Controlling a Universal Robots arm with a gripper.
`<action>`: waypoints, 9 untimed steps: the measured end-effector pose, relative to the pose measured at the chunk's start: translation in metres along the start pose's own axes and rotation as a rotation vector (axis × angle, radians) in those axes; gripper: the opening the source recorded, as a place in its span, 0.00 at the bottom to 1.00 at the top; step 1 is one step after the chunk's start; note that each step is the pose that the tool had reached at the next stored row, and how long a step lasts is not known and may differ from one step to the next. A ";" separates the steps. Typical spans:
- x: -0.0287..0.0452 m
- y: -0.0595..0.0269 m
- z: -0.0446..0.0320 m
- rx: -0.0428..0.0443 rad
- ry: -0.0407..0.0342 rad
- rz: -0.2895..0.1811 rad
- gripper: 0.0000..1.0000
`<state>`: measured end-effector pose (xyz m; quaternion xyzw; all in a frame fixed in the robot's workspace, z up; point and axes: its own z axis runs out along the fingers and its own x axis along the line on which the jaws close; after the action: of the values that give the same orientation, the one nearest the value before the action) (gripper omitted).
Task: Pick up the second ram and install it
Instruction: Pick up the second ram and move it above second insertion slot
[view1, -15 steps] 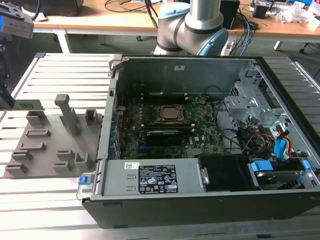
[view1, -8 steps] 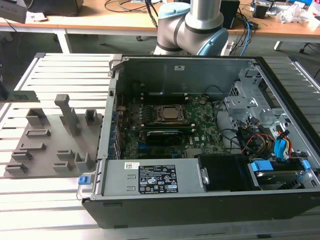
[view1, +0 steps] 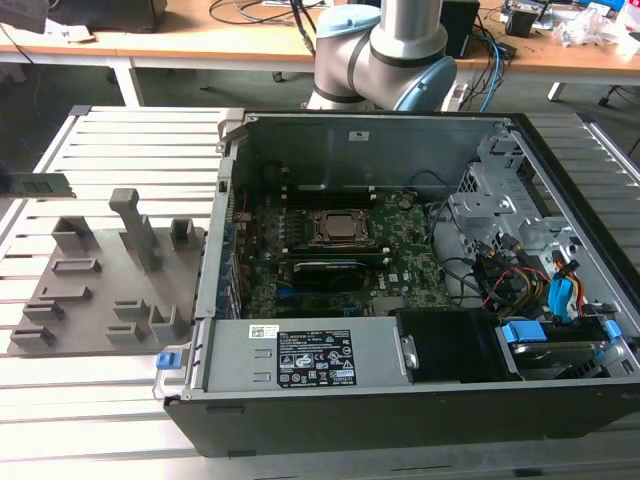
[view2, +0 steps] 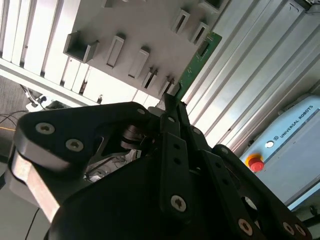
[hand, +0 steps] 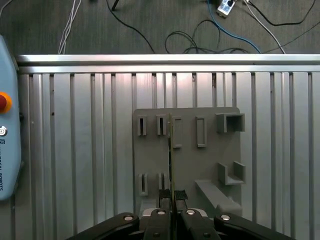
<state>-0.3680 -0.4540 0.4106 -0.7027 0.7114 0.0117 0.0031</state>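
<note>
Clamping the second ram (view2: 198, 62) above the grey holder (hand: 202, 166), the gripper (hand: 172, 200) looks mid-pickup; installing will demand square alignment.

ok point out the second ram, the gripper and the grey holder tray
second ram (view2: 196, 65), second wrist view, green face mid-length
gripper (hand: 172, 197), first wrist view, midway between its fingertips
grey holder tray (view1: 100, 287), exterior view, bare flat patch between slots

We spot black sticker (view1: 318, 358) on cover (view1: 232, 352), print too small to read; brand lettering on pale-blue box (view2: 287, 155).
</note>
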 end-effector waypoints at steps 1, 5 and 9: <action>0.0000 0.0000 0.0000 0.0000 0.0000 0.000 0.14; -0.0001 -0.0097 -0.0002 0.0000 0.0000 0.000 0.14; -0.0002 -0.0197 -0.0003 -0.0001 0.0001 0.000 0.14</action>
<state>-0.3482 -0.4540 0.4106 -0.7027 0.7114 0.0117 0.0031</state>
